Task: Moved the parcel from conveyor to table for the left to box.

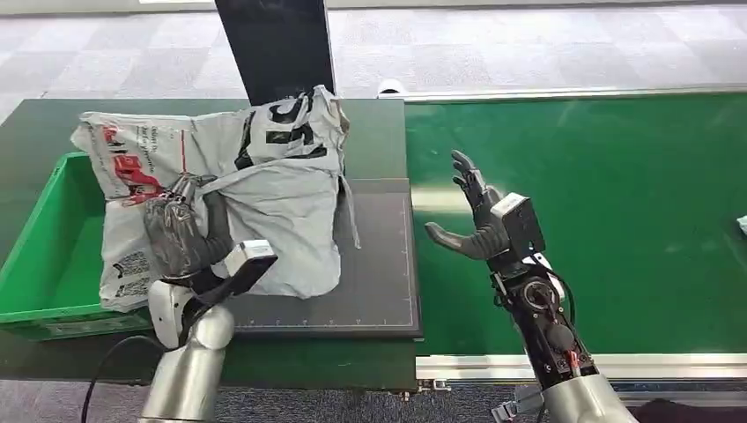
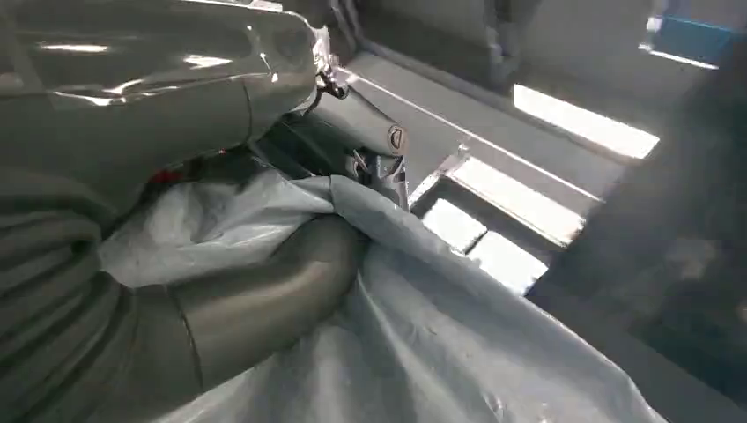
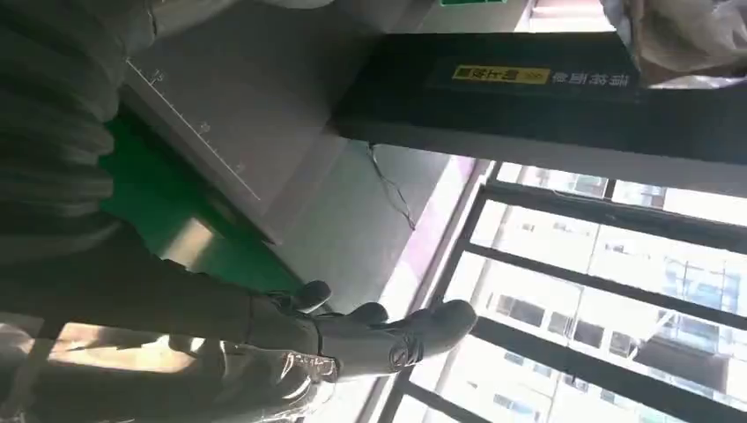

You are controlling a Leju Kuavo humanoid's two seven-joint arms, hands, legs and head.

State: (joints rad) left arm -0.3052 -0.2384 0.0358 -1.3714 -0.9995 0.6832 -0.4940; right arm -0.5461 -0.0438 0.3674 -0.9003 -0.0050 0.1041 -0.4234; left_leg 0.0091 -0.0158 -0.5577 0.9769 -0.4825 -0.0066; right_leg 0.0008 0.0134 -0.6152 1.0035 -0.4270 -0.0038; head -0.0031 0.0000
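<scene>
A grey plastic parcel bag with black and red print is held up, crumpled, over the dark mat and the rim of the green box. My left hand grips a fold of the parcel's near left part; the left wrist view has its thumb and fingers pinching the grey film. Over the green conveyor belt, right of the mat, my right hand hovers open with fingers spread and nothing in it. The same hand appears in the right wrist view with fingers extended.
A dark upright panel stands behind the parcel. The conveyor's metal rail runs along its near edge. A small pale object lies at the belt's far right edge. The green box has room at its left.
</scene>
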